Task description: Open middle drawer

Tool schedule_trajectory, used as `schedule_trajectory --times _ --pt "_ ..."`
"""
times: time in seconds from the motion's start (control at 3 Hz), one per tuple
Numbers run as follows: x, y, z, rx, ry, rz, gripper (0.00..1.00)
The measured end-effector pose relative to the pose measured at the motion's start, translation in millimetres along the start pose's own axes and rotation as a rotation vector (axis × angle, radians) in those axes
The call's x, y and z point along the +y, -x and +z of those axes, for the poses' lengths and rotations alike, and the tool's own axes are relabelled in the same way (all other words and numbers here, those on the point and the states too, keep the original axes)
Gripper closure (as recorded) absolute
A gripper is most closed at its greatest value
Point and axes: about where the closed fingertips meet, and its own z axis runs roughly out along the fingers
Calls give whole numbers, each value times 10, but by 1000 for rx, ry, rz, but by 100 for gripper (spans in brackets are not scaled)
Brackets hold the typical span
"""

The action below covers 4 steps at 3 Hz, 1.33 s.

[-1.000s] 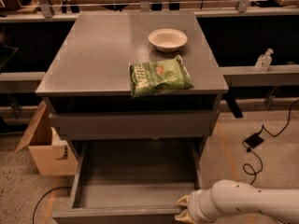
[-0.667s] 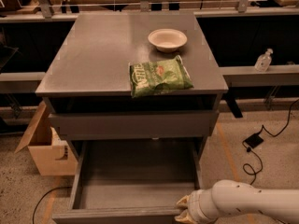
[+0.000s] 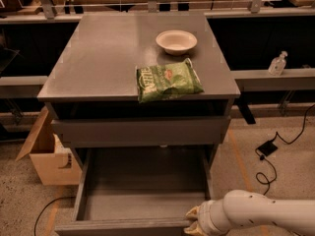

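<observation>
The grey cabinet (image 3: 98,53) stands in the middle of the camera view. Its uppermost drawer (image 3: 140,131) is closed. Below it the middle drawer (image 3: 142,198) is pulled far out toward me, and its shallow grey box interior is bare. The lowest drawer is hidden under it. My gripper (image 3: 194,221) is at the bottom right, on the end of the white arm (image 3: 261,215). It sits against the right end of the open drawer's front slab (image 3: 123,226).
A white bowl (image 3: 176,41) and a green chip bag (image 3: 167,80) lie on the cabinet top. An open cardboard box (image 3: 47,156) stands on the floor at the left. A black cable with a small box (image 3: 267,148) lies on the floor at the right. A clear bottle (image 3: 278,64) stands on a ledge at the right.
</observation>
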Motion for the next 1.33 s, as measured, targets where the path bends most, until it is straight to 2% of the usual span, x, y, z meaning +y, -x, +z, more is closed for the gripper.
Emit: schedule_trajectory --times 0.33,0.67,1.0,1.33 --pt "-1 2 -4 0 0 0 34" --pt "-82 13 -98 -17 -27 -7 12" --pt "-261 0 -334 -33 -81 -14 0" --pt "-441 -26 -506 -33 -104 -18 0"
